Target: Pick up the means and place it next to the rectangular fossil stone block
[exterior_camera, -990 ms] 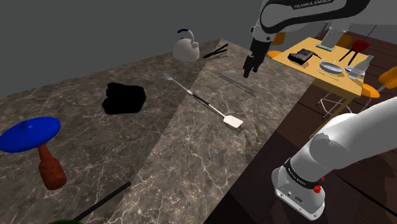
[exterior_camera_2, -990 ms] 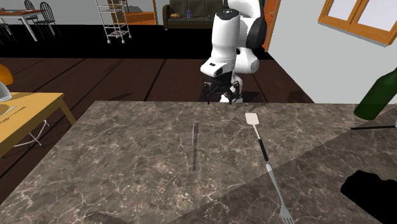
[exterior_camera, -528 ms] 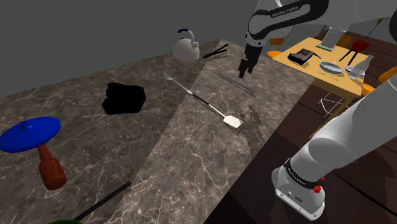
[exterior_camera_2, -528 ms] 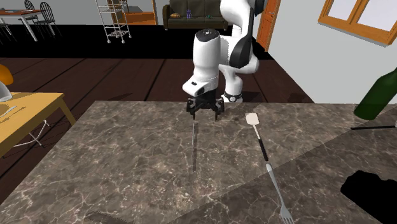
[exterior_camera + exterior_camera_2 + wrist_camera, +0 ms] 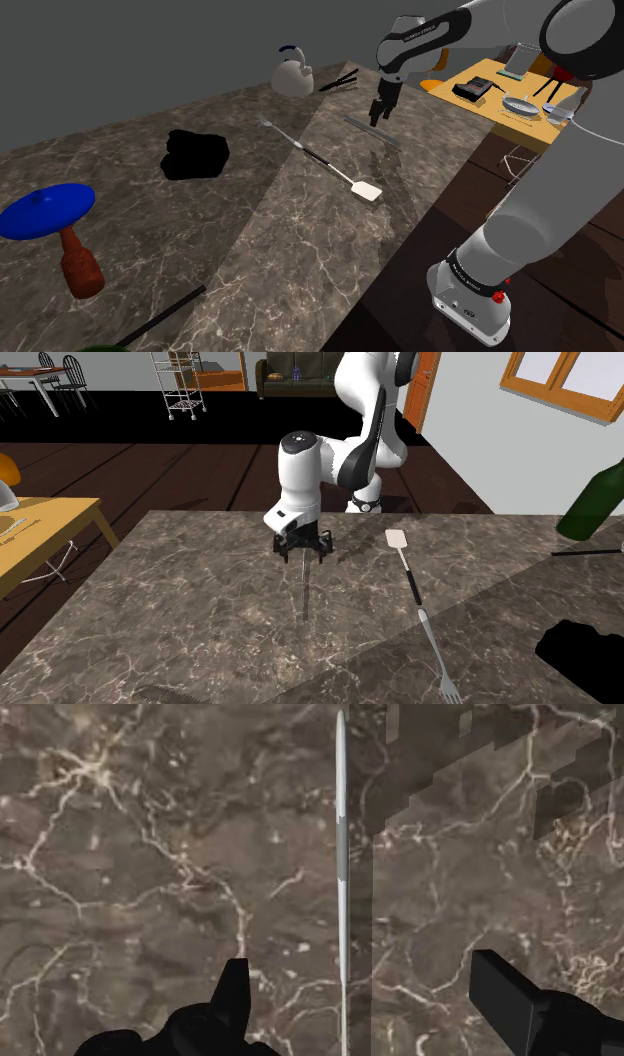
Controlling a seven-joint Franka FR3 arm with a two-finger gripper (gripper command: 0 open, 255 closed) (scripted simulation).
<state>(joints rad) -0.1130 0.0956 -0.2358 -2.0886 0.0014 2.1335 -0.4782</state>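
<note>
One broad brown marble counter (image 5: 300,262) (image 5: 190,617) (image 5: 150,854) with pale veins carries everything. One white Franka arm (image 5: 535,205) (image 5: 299,477) bends from its stand out over the counter. One yellow wooden table (image 5: 505,102) (image 5: 45,527) stands on the dark floor beyond the counter's edge.

On the counter there is one of each thing. The irregular black lump (image 5: 196,154) (image 5: 585,652) lies flat, well apart from the gripper. The blue disc on a brown handle (image 5: 47,212) is near the shoulder view's left edge. The dark green bottle (image 5: 592,502) leans at the second exterior view's right edge. The white kettle (image 5: 293,74) sits at the far end, with the black tongs (image 5: 338,80) just beside it. The long black-handled turner (image 5: 322,160) (image 5: 411,577), with a white blade at one end and a separate fork lying end to end with it at the other, lies between lump and gripper.

The thin grey flat strip (image 5: 372,131) (image 5: 307,582) (image 5: 341,854) lies flat on the marble. The black gripper (image 5: 378,108) (image 5: 302,549) (image 5: 365,979) hangs over the end nearest the stand. Its two fingers are spread wide. The strip runs between them, nearer one finger and touched by neither.
</note>
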